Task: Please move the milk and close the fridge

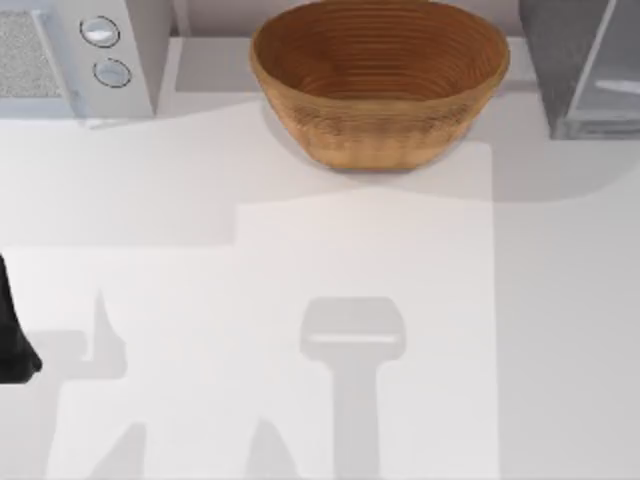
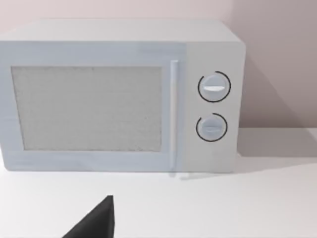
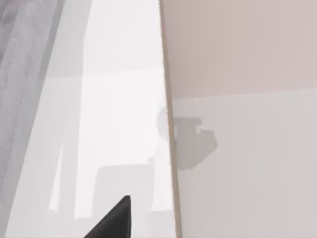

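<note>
At the table's left edge we see part of our left arm (image 1: 15, 345), and we cannot tell how its fingers stand. Farther back sit the wicker basket (image 1: 380, 80) at centre, the microwave (image 2: 124, 94) with two unlabelled knobs far left, and the fridge (image 1: 580, 65) far right; we read no writing anywhere

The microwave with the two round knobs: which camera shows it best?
The left wrist view: the microwave faces it whole, mesh window, handle and both knobs. The top view catches just a corner at the table's far left.
</note>
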Robot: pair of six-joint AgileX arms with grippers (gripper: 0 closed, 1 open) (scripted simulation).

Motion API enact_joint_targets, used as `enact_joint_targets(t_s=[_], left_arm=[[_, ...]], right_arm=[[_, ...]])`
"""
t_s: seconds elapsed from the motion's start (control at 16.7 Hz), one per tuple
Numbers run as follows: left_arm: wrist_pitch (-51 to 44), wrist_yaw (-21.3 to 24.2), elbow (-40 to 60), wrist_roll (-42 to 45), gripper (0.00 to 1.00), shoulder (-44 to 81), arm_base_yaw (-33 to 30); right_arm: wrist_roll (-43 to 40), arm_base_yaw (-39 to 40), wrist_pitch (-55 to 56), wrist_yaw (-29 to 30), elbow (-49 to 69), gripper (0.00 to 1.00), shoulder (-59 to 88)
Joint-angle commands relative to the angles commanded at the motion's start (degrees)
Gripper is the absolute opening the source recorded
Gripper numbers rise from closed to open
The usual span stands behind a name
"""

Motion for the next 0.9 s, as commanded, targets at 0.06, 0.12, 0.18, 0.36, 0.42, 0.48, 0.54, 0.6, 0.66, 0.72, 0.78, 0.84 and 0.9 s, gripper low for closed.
enact_joint_targets(t_s=[0.06, 0.12, 0.18, 0.36, 0.42, 0.48, 0.54, 0.6, 0.66, 0.72, 0.78, 0.84, 0.9], left_arm=[[0.0, 0.0, 0.0, 0.0, 1.00, 0.0, 0.0], [0.0, 0.0, 0.0, 0.0, 1.00, 0.0, 0.0], [0.0, 0.0, 0.0, 0.0, 1.00, 0.0, 0.0], [0.0, 0.0, 0.0, 0.0, 1.00, 0.0, 0.0], [0.0, 0.0, 0.0, 0.0, 1.00, 0.0, 0.0], [0.0, 0.0, 0.0, 0.0, 1.00, 0.0, 0.0], [0.0, 0.0, 0.0, 0.0, 1.00, 0.0, 0.0], [0.0, 0.0, 0.0, 0.0, 1.00, 0.0, 0.0], [0.0, 0.0, 0.0, 0.0, 1.00, 0.0, 0.0], [0.0, 0.0, 0.0, 0.0, 1.00, 0.0, 0.0], [0.0, 0.0, 0.0, 0.0, 1.00, 0.0, 0.0], [0.0, 0.0, 0.0, 0.0, 1.00, 0.0, 0.0], [0.0, 0.0, 0.0, 0.0, 1.00, 0.0, 0.0]], right_arm=[[3.1, 1.5, 3.1, 0.5, -0.4, 1.00, -0.4], [5.6, 2.7, 5.7, 0.8, -0.7, 1.00, -0.8], [7.5, 3.6, 7.6, 1.1, -1.0, 1.00, -1.2], [9.6, 4.4, 9.9, 1.4, -1.4, 1.00, -1.6], [9.6, 4.4, 9.9, 1.4, -1.4, 1.00, -1.6], [9.6, 4.4, 9.9, 1.4, -1.4, 1.00, -1.6], [9.6, 4.4, 9.9, 1.4, -1.4, 1.00, -1.6], [9.3, 3.2, 10.7, 1.5, -2.6, 1.00, -1.2], [9.4, 3.3, 10.8, 1.5, -2.7, 1.00, -1.2], [9.8, 3.9, 11.0, 1.9, -2.8, 1.00, -1.4], [10.6, 5.1, 11.5, 2.6, -3.2, 1.00, -1.7], [11.6, 6.8, 12.2, 3.8, -3.7, 1.00, -2.1], [13.0, 8.9, 13.1, 5.2, -4.3, 1.00, -2.7]])
